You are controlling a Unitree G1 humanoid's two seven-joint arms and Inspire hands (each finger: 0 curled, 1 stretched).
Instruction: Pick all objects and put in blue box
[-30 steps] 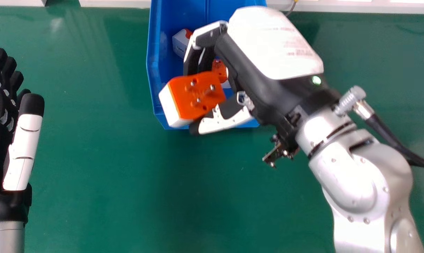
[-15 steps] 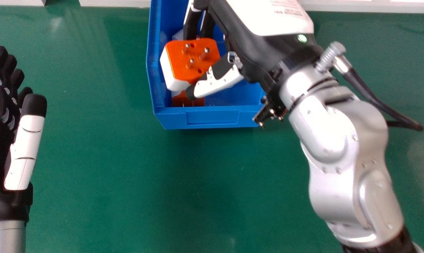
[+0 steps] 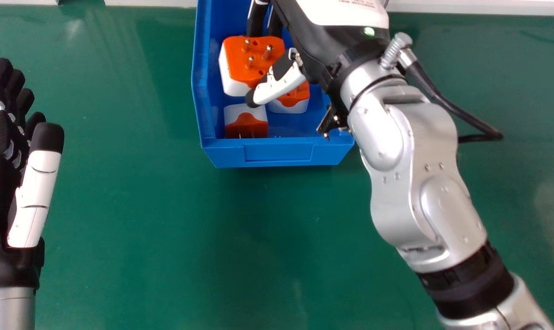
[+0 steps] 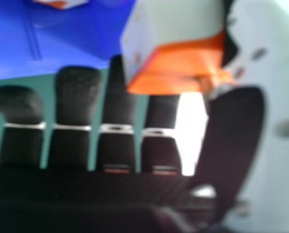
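Head view, left to right. At your view's left edge is the left hand [image 3: 34, 197], fingers straight and relaxed, well apart from the blue box [image 3: 279, 153]. Just inside the box's left wall is the held plug [image 3: 237, 64], pins up, pinched by thumb and fingers of your right hand [image 3: 311, 50]; you cannot tell whether it touches the floor. The front plug [image 3: 246, 120] rests near the front wall; the side plug [image 3: 290, 105] lies to its right, partly behind the thumb. Floor between side plug and front wall offers you some room. Your right arm [image 3: 387, 137] crosses the right wall, an edge to watch when withdrawing. Two plugs are in; release of the third likely remains.
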